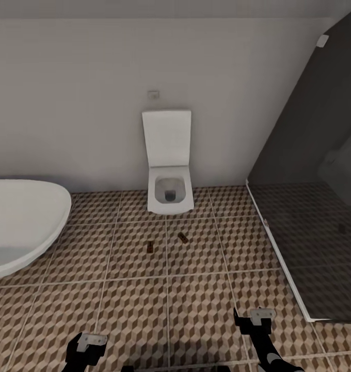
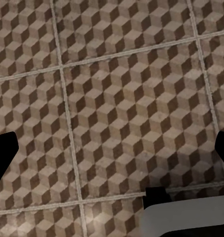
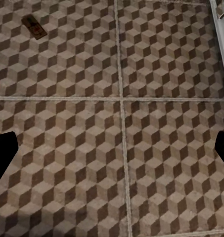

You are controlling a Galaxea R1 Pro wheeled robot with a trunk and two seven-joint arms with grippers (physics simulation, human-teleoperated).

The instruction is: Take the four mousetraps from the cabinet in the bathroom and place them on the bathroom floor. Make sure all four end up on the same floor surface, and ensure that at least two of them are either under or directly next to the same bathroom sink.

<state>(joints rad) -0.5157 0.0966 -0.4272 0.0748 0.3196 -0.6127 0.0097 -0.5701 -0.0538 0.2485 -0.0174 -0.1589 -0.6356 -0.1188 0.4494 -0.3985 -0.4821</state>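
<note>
We log two mousetraps (image 1: 150, 248) (image 1: 183, 238) flat on the bathroom floor (image 1: 196, 310), frame centre, below the toilet (image 1: 168, 170). Left gripper (image 1: 86, 347) and right gripper (image 1: 254, 320): both spread apart, empty.

We hold both arms low and forward: our left hand (image 1: 86, 347) and right hand (image 1: 254, 320) hang with fingers spread wide, gripping nothing.

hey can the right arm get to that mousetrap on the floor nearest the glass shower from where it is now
Probably not without moving closer. The right gripper hangs open and empty over the bathroom floor, well short of the mousetrap lying in front of the toilet. Nothing stands between them; bare tiles leave the way free.
</note>
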